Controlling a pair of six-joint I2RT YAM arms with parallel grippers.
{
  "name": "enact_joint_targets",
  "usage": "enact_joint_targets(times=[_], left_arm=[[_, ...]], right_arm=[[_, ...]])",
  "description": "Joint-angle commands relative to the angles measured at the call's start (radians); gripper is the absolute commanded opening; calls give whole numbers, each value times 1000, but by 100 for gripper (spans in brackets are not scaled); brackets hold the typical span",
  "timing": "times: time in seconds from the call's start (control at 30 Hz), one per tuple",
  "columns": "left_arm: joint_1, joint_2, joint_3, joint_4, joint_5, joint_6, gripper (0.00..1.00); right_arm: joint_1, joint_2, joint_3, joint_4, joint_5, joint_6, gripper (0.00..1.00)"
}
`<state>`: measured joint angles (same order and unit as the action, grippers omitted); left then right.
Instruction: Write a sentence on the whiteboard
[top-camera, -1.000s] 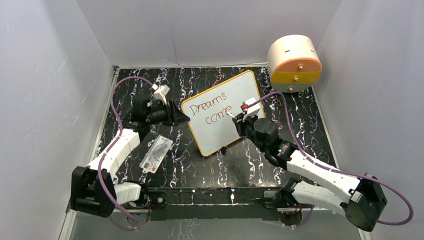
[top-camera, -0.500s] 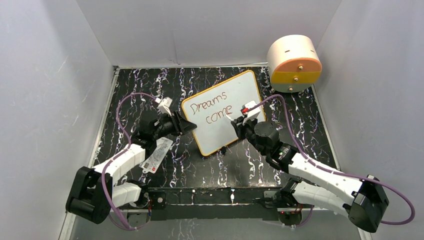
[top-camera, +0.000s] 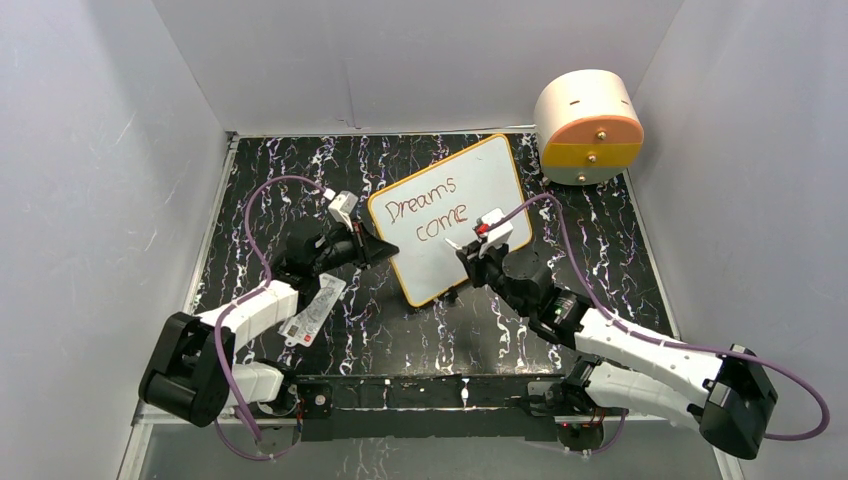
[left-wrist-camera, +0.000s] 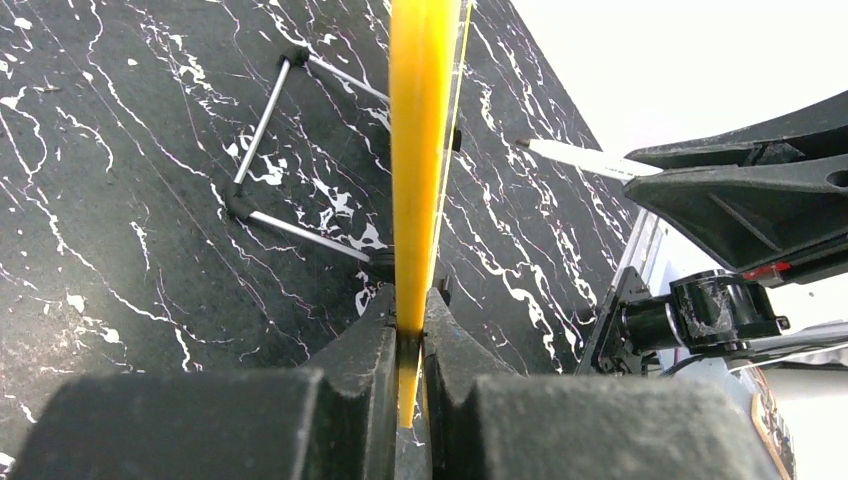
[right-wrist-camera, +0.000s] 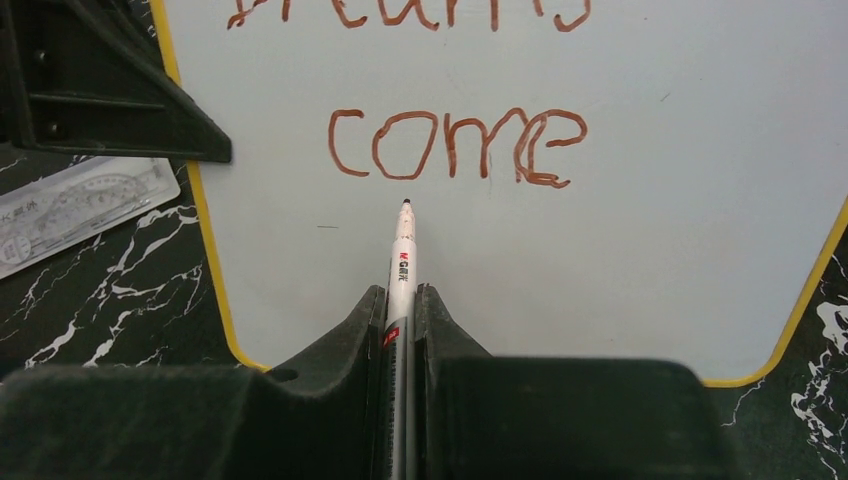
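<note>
the whiteboard (top-camera: 432, 272) stands near the middle of the black marbled bench (top-camera: 290, 185), turned askew so that one corner points toward the far wall. in the left wrist view we see it edge-on, with a thin wire stand (left-wrist-camera: 262, 128) on the bench at its back side.

the left claw (top-camera: 380, 247) is clamped on the board's orange-yellow frame at its left edge, and the frame sits squeezed between the two fingers (left-wrist-camera: 365, 345).

the sentence (top-camera: 430, 208) so far reads "dreams" on one slanted line and "come" below it, in reddish-brown ink. the lower part of the board is bare.

the right claw (right-wrist-camera: 400, 300) is closed on a white marker (right-wrist-camera: 403, 255), which points away from the wrist toward the board. the dark tip lies just under the "o" of "come". we cannot tell whether it touches the surface.

a white printed card (top-camera: 313, 308) lies flat on the bench beside the left arm, apart from the board. a round cream and orange container (top-camera: 588, 125) sits at the far right corner.
</note>
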<state>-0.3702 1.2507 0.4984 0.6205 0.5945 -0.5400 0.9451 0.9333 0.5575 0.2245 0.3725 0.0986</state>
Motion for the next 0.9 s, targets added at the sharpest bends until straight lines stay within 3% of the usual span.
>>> enact_joint_targets(times=[0.0,0.33,0.87], left_arm=[[5,13,25,-51,-15,95,0],[2,-18,-15,-66,-34,110,0],[-13,-7,-7,-96,-66,131,0]], right_arm=[[49,3,-10,32,50,-14,0],[185,18,-22,11,203,-48,0],[209,58,-8,12,241,-60,0]])
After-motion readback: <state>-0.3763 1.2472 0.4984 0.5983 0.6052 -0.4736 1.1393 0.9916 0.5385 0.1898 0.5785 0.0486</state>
